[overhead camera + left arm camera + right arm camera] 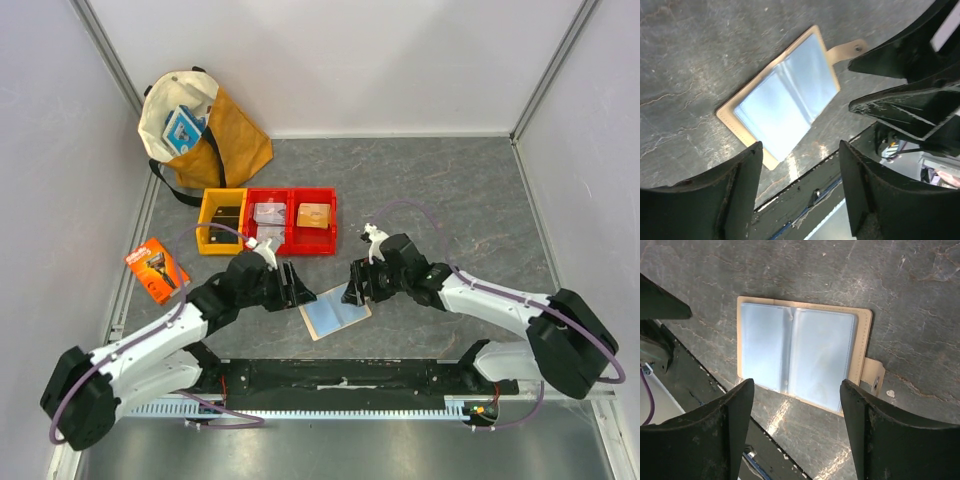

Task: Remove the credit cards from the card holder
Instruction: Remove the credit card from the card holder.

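— Left gripper (800,150) first: how does it stand?
— Fingers spread wide, nothing between them. The right gripper (797,385) is the same, wide and empty.
— And the card holder (335,312)?
— Lying open and flat on the table (450,200), sleeves up, close to the near edge. It sits between the two grippers and a little nearer than both.
— Which way does it run?
— Its long axis goes from near-left to far-right. The snap tab (873,376) sticks out at the far-right end, just by the right gripper. The left gripper hangs beside the left corner.
— So which arm is closer?
— Little in it, I'd say. Each wrist view has the holder just ahead of its own fingers.
— The credit cards?
— I can't make any out, because the sleeves (800,352) are a cloudy pale blue. My guess is one gripper pins the holder while the other draws a card along the sleeve. I can't tell which edge is open.
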{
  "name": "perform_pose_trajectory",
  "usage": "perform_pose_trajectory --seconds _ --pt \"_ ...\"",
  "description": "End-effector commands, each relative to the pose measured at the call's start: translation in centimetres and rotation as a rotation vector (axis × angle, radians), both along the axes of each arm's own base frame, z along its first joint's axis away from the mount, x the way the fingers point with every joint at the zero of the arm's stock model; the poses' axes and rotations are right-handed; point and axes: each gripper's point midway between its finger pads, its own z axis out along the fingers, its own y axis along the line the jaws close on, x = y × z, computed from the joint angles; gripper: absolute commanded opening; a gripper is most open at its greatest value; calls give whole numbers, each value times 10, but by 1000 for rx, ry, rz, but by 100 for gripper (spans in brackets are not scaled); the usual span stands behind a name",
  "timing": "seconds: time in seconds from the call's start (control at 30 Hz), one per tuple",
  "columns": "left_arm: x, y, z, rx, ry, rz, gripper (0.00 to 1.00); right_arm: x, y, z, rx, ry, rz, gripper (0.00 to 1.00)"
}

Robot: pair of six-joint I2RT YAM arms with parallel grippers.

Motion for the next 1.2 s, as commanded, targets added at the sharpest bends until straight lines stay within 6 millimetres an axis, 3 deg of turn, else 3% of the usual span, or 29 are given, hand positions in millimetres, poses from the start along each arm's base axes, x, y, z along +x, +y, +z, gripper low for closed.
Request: perform_pose_trajectory --seconds 0.0,0.2,0.4,0.7,0.9,1.17 --pt "4 -14 -12 4 39 7 64 17 8 -2 8 -37 -43 75" --pt "-5 -19 -47 84 162 -8 43 14 2 -25 -43 -1 -49 66" --pt "-12 -13 -75 168 265 11 29 12 2 -35 -49 9 -41 59" --pt "-21 -9 -90 209 321 14 24 4 5 -40 -39 35 -3 45" --pt "-22 -10 -93 208 329 9 24 0 17 -20 31 22 46 33" --pt "-24 -13 -94 199 336 1 24 -4 31 -3 76 8 80 30"
